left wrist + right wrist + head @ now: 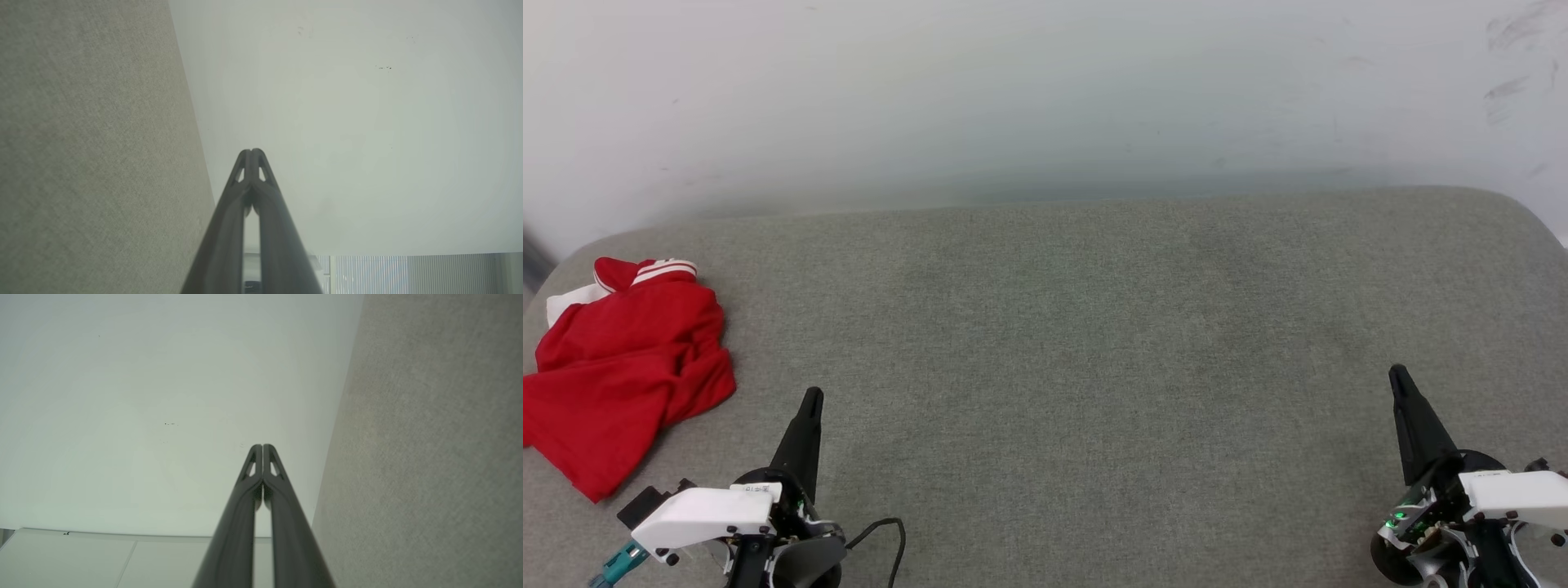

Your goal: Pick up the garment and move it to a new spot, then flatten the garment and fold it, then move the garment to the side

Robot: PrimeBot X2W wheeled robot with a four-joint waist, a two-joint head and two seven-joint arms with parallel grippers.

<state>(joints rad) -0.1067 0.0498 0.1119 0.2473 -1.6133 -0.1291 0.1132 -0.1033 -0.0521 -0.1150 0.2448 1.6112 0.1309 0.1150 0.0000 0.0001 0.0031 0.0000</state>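
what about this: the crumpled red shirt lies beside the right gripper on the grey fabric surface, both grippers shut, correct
No: the head view shows the crumpled red shirt near the left gripper, not the right gripper. The grey fabric surface and shut grippers are correct.

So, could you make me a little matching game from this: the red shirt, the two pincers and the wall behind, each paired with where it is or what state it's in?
Things:
1. garment
2. left pincer
3. right pincer
4. wall

Descriptions:
A. shut, at the lower right of the head view
B. pale, rising behind the grey surface
C. crumpled in a heap at the surface's left edge
D. shut, at the lower left, close to the red cloth but not touching it

Pairs: 1-C, 2-D, 3-A, 4-B.
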